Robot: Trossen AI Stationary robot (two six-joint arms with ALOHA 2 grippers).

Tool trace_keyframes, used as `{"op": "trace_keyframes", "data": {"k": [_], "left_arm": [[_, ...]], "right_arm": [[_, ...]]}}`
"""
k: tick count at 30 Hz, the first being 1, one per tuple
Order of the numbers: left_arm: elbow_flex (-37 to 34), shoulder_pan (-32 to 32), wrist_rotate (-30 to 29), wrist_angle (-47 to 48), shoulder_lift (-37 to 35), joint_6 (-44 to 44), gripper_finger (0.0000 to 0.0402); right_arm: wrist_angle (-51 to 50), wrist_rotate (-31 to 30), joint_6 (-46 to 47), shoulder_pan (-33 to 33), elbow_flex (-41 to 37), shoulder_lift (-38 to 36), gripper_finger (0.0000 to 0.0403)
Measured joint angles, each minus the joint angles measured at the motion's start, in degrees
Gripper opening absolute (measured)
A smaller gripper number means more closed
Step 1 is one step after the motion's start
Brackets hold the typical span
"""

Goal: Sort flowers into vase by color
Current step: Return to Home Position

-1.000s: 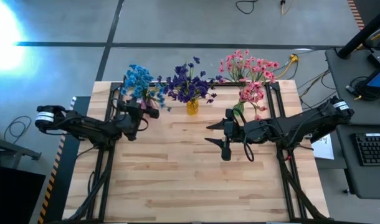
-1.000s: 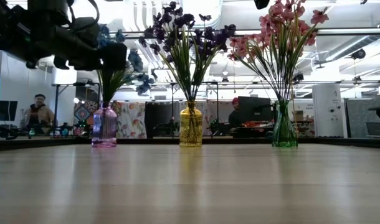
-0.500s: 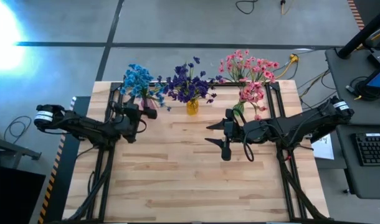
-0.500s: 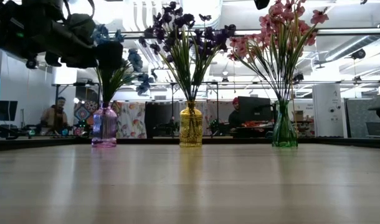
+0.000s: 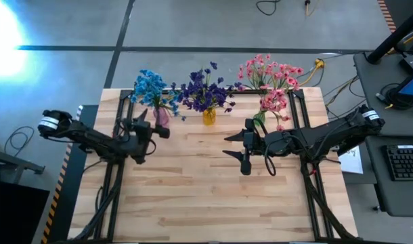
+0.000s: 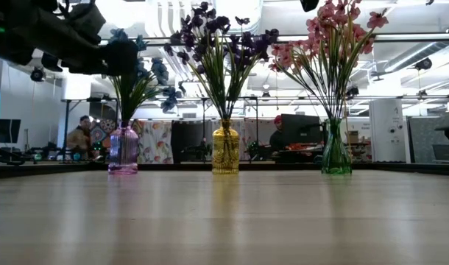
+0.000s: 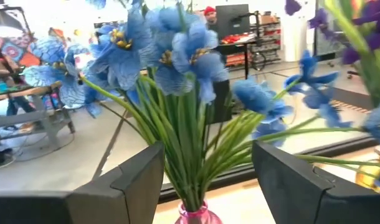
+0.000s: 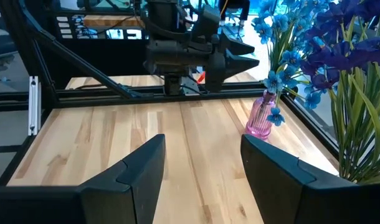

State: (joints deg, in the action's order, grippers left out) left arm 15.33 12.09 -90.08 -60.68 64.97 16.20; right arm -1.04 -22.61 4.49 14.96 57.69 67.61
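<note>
Left pincer (image 7: 207, 154) fingers spread wide. Blue flowers (image 7: 171, 56) stand upright in pink vase (image 7: 194, 215), just beyond the gap between them.

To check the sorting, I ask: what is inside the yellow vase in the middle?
The yellow vase holds the dark purple flowers, their green stems entering its neck. The stem ends inside are covered by the tinted glass; no other colour shows in it.

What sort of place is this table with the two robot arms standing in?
Probably an open robotics lab or workshop: the wooden table stands on a bare concrete floor, a keyboard lies on a desk beside it, and a person shows in the large room behind.
</note>
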Motion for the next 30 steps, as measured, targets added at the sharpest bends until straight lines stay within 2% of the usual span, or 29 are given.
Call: {"op": "trace_keyframes", "data": {"k": [10,16,22,25,30], "left_arm": [[0.00,7.12,0.00,-1.08,-1.39,1.78,0.0229],[0.00,17.62,0.01,-1.10,-1.56,5.93,0.0229],[0.00,28.11,0.04,-1.06,-1.25,11.40,0.0229],[0.00,32.30,0.07,-1.85,-1.58,11.22,0.0229],[0.00,41.65,3.50,-2.16,-1.49,5.45,0.0229]], "right_arm": [[-0.03,0.05,0.02,0.00,-0.07,-0.60,0.0203],[-0.37,0.54,-2.53,1.11,-0.07,-2.31,0.0203],[-5.62,0.53,-7.77,4.57,-0.07,-6.99,0.0203],[-9.70,0.61,-6.77,6.79,-0.07,-9.68,0.0203],[-19.07,0.55,-4.85,11.72,-0.55,-14.56,0.0203]]}}
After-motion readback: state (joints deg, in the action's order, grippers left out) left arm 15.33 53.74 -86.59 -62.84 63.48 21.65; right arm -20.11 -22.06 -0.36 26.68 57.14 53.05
